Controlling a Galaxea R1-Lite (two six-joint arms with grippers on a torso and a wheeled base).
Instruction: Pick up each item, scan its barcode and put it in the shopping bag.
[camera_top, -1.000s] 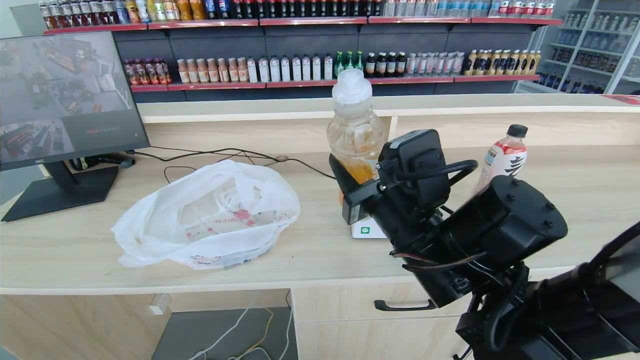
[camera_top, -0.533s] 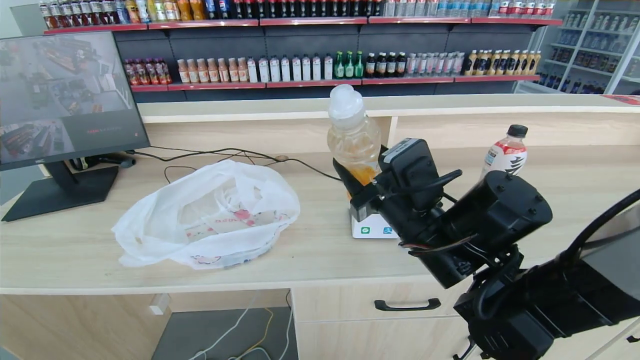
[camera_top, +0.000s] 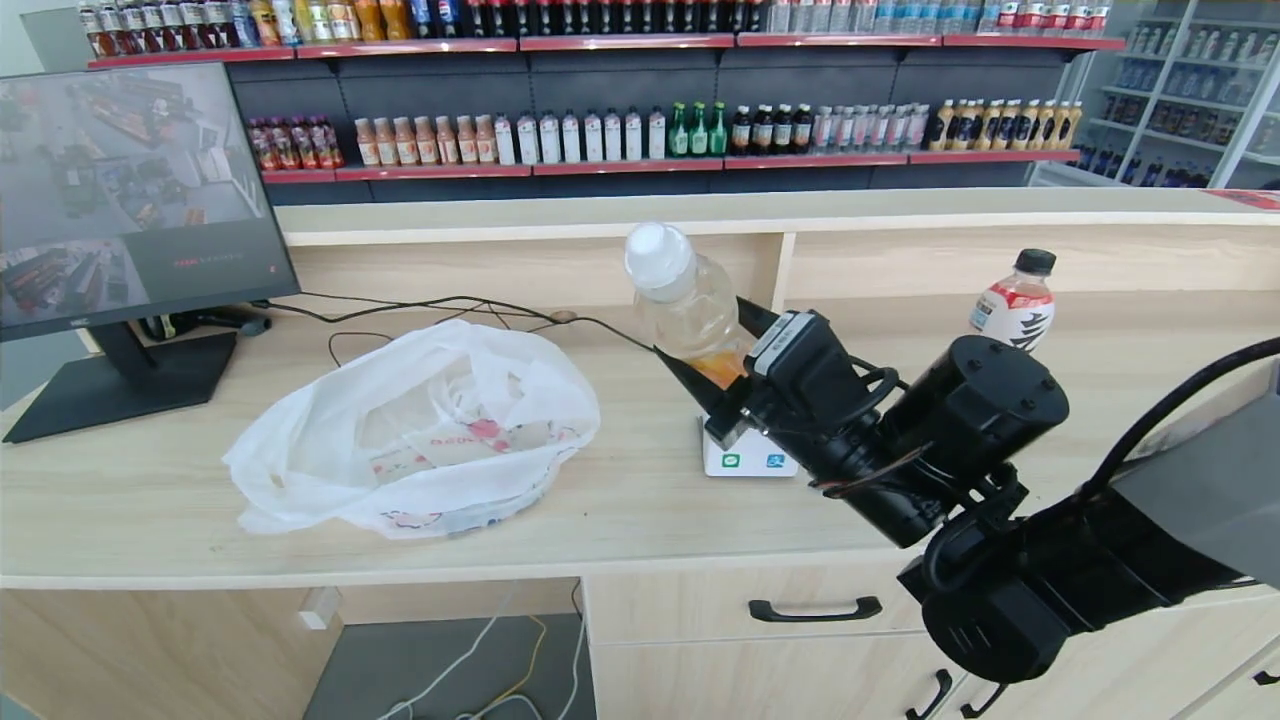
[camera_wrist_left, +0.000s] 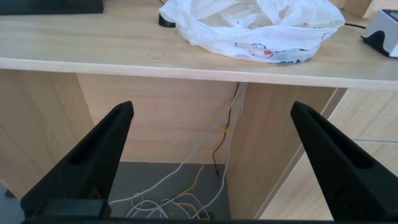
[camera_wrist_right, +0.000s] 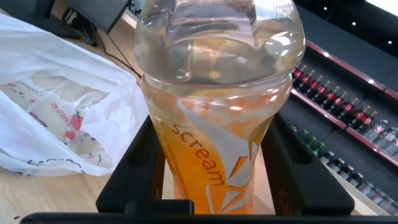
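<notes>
My right gripper (camera_top: 722, 362) is shut on a clear bottle with an orange label (camera_top: 690, 305), held tilted to the left above the small white scanner box (camera_top: 745, 461) on the counter. The right wrist view has the same bottle (camera_wrist_right: 217, 118) clamped between the black fingers (camera_wrist_right: 134, 168). The white plastic shopping bag (camera_top: 425, 430) lies open on the counter to the left; it also appears as the bag (camera_wrist_left: 261, 25) in the left wrist view. A second bottle with a white-red label and black cap (camera_top: 1012, 302) stands at the back right. My left gripper (camera_wrist_left: 211, 155) hangs open below the counter edge.
A monitor on a black stand (camera_top: 120, 230) occupies the counter's left end, with cables (camera_top: 450, 305) trailing behind the bag. A raised ledge (camera_top: 800, 210) runs along the back of the counter. Drawers with black handles (camera_top: 815, 608) sit below, and loose wires (camera_wrist_left: 186, 193) lie under the counter.
The right gripper has lowered the orange-label bottle and tipped it leftward, its cap now pointing toward the bag side. The bag and the other bottle have stayed put.
</notes>
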